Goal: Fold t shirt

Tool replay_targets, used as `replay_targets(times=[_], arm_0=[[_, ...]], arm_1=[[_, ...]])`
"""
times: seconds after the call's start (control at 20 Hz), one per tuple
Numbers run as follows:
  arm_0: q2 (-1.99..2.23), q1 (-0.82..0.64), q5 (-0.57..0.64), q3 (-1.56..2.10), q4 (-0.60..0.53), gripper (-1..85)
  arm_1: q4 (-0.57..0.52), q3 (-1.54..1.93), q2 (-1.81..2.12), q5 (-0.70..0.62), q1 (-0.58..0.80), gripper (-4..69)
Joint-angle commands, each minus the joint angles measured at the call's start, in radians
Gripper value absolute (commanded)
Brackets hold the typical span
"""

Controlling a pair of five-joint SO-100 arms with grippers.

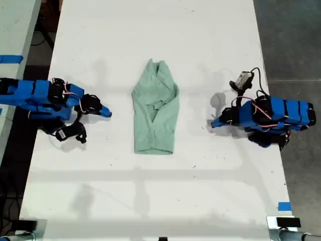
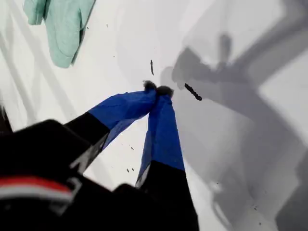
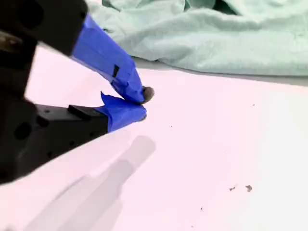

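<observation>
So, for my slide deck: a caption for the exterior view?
Folded mint t shirt lies on the white table between two blue arms, both apart from it.

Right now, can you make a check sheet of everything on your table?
Surface: white table, a few tiny dark specks.
Job's things: mint-green t shirt lies mid-table, wrinkled, sides folded in, touched by neither gripper.
Clutter: a bit of blue tape at the exterior view's lower right.
Grippers: my first gripper is shut and empty, off the cloth; my second gripper is shut and empty, close to the cloth's edge.
Cables: red and white wires loop over both arms.
Surroundings: grey floor; a second table at the exterior view's left.
</observation>
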Motion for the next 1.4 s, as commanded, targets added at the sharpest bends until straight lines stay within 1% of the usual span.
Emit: replay_targets(times=[0.0,0.05,0.45,0.75,0.95,1.05,1.35], arm_0=[[0.362,-0.02,0.02,0.051,0.133,-0.1],[0.362,-0.018,0.034,0.055,0.112,-0.1],[0.377,-0.057,0.029,0.06,0.146,-0.1],[0.377,-0.074,0.028,0.063,0.149,-0.1],[0.377,-0.071,0.028,0.063,0.149,-0.1],[0.377,-0.061,0.046,0.061,0.144,-0.1],[0.377,-0.057,0.04,0.061,0.146,-0.1]], arm_1=[[0.003,0.049,0.014,0.017,0.011,-0.2],[0.002,0.051,0.015,0.018,0.012,-0.2],[0.002,0.051,0.015,0.025,0.023,-0.2],[0.002,0.051,0.015,0.026,0.028,-0.2],[0.002,0.051,0.015,0.028,0.021,-0.2],[0.002,0.051,0.015,0.018,0.005,-0.2],[0.002,0.051,0.015,0.012,0.003,-0.2]])
